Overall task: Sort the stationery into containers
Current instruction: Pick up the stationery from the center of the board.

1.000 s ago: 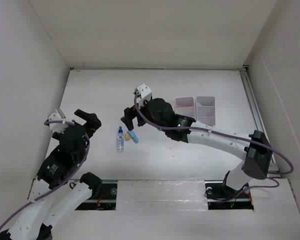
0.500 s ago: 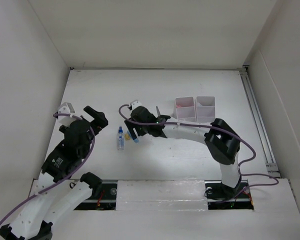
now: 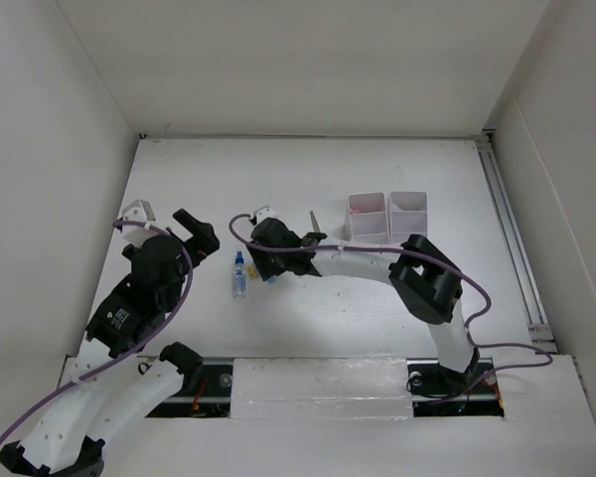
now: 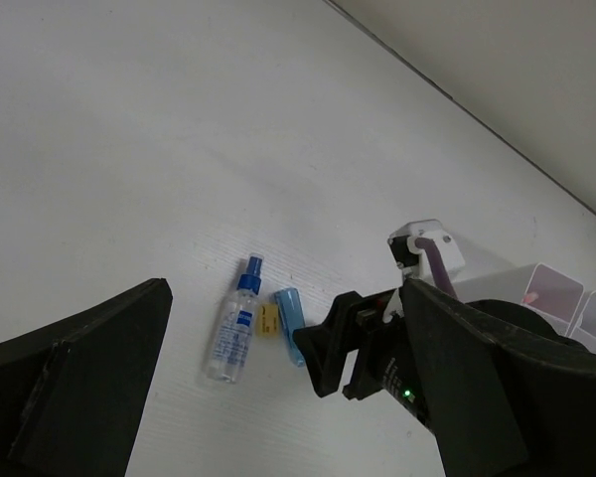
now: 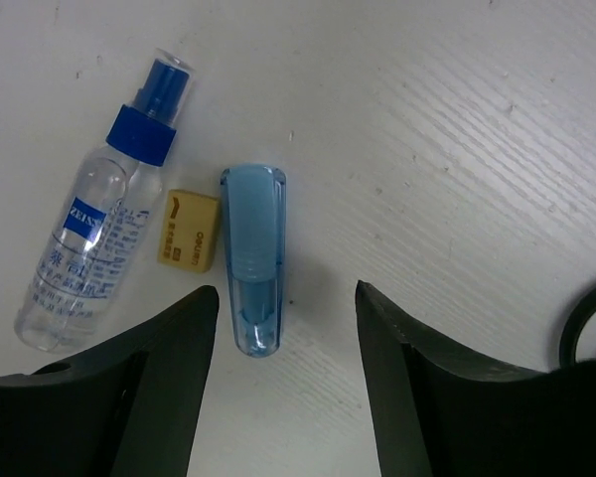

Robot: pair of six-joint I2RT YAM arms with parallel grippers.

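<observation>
Blue marker (image 5: pixel 252 260) between spread right end effector (image 5: pixel 285 288) jaws | eraser (image 5: pixel 190 231), bottle (image 5: pixel 101 204) beside

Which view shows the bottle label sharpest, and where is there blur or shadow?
Right wrist view: the bottle label is crisp, the fingers below it dark, without detail. Left wrist view: label too small to read. Top view: even light, soft shadows only.

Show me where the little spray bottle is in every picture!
Top external: spray bottle, left of centre.
Left wrist: lower middle.
Right wrist: upper left.
Shared landmark: the right gripper, close beside it in all three.
</observation>
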